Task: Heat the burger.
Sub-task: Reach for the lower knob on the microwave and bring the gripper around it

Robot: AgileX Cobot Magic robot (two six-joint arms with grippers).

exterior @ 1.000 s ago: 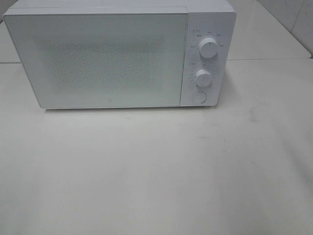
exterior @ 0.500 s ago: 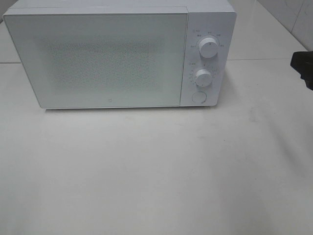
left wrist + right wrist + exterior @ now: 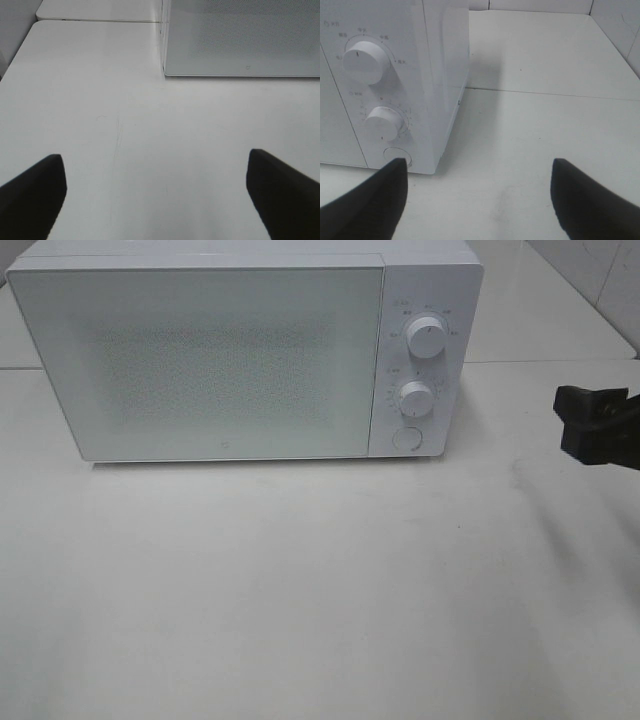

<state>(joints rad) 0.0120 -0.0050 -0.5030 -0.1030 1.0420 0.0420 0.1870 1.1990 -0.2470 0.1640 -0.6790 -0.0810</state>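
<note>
The left jaws stand wide apart with nothing between them, over bare white surface (image 3: pixel 125 130). Ahead of them, toward the right jaws' side, is the lower front corner of the microwave (image 3: pixel 220 360), clear of both tips. Its frosted door (image 3: pixel 200 360) is shut. Right of the door are the upper knob (image 3: pixel 427 338), the lower knob (image 3: pixel 415 396) and a round button (image 3: pixel 406 438).

The right jaws are also spread wide and empty, out beside the microwave's right end and apart from it. From them the two knobs and the button lie ahead, on the side toward the left jaws.

The burger shows in no view; I cannot tell where it is.
</note>
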